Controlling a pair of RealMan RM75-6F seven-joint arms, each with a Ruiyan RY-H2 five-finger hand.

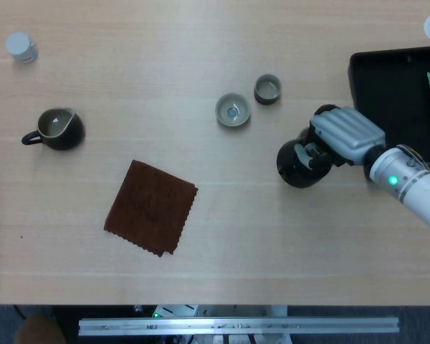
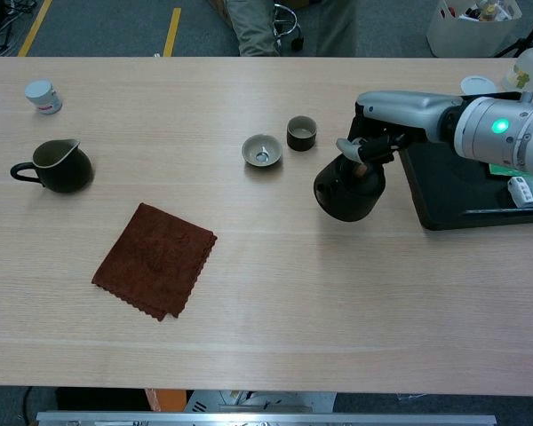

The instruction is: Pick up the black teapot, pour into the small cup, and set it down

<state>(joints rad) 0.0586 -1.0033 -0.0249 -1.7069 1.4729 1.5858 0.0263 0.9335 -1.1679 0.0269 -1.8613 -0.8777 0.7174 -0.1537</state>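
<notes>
Robot hand [image 1: 340, 140] grips black teapot [image 2: 348, 191] (tabletop).

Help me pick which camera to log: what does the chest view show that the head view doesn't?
Only the chest view shows the floor beyond the table, a seated person's legs and a white bin. Both views show the metal rail below the table's near edge. Both show the right hand on the black teapot, two cups, the pitcher and brown cloth.

black tray [image 2: 444, 209] crowds teapot [image 2: 348, 191]; bare table [image 2: 338, 293] leftward.
</notes>
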